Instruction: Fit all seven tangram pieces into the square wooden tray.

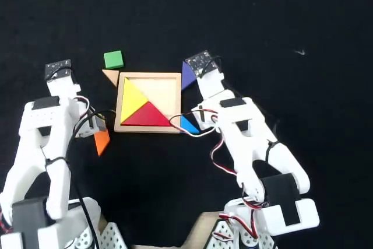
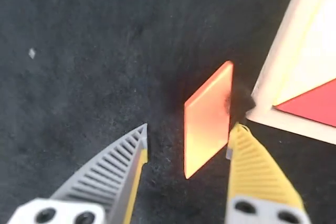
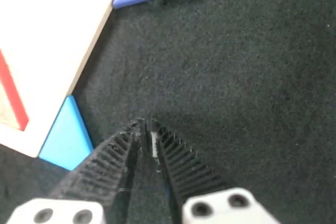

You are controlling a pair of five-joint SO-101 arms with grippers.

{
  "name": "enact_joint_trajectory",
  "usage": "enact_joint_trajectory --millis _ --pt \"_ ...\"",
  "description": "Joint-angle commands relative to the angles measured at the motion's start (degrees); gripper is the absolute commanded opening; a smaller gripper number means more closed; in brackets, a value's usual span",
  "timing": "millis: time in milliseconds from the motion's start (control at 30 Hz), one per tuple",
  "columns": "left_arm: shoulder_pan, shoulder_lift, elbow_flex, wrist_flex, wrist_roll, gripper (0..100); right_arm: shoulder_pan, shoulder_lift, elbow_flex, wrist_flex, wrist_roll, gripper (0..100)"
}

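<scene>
While the large yellow triangle (image 1: 132, 96) and the large red triangle (image 1: 149, 115) already lie in the square wooden tray (image 1: 148, 75), covering about half its floor, five pieces remain on the black cloth (image 1: 291, 86). These are the green square (image 1: 113, 59), small tan triangle (image 1: 111, 77), dark blue triangle (image 1: 187, 76), light blue triangle (image 3: 65, 135) and orange parallelogram (image 2: 207, 119). The left gripper (image 2: 190, 129) stands spread around the parallelogram, just beside the tray's corner and not yet clamped. The right gripper (image 3: 143, 125) is pressed closed on nothing, near the light blue triangle.
</scene>
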Motion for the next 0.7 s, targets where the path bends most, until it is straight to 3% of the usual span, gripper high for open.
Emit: enact_joint_trajectory --millis 0,167,433,667 --pt "0.5 8.1 -3.6 -0.5 3.5 23 -0.7 -0.1 -1.0 -0.9 0.7 1.1" --pt "0.4 19.7 -10.0 1.4 3.5 18 -0.7 -0.1 -1.0 -0.8 0.7 1.1" --pt "4.5 20.4 -13.3 2.5 4.0 17 -0.7 -0.1 -1.0 -0.9 0.7 1.1" --pt "8.1 19.4 -13.3 1.9 4.4 11 -0.7 -0.1 -1.0 -1.0 0.7 1.1"
